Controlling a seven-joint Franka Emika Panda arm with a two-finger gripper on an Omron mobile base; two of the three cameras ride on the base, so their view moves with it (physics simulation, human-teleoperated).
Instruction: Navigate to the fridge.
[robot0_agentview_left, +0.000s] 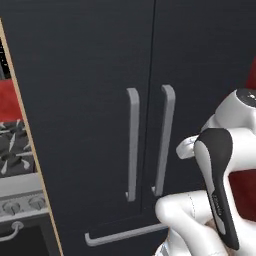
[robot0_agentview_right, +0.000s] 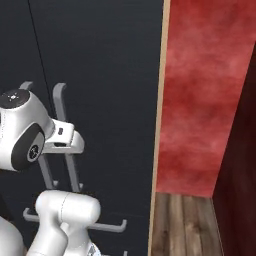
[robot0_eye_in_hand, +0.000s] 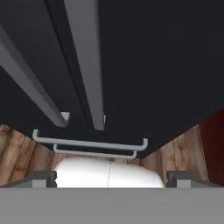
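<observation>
Red walls and a wood plank floor (robot0_agentview_right: 185, 225) frame a kitchen alcove whose middle is taken up by the fridge (robot0_agentview_left: 90, 75), a tall charcoal double-door unit standing right in front of the base. Its long axis runs floor to ceiling and its front faces the robot squarely; two grey bar handles (robot0_agentview_left: 132, 145) run upright on either side of the middle seam, with a horizontal drawer handle (robot0_agentview_left: 125, 234) below them. A stove (robot0_agentview_left: 17, 150) with burner grates and knobs sits just beyond the pale trim at the fridge's left edge.

The arm is folded up close to the doors, and the gripper (robot0_eye_in_hand: 111, 178) has its two finger tips set wide apart with nothing between them, so it reads as released.

Judging by how near the doors loom, the drive seems about finished. The risk from here is overrunning: any further forward creep could push the folded arm's elbow or wrist into the bar handles, and a sideways drift left could clip the trim beside the stove
</observation>
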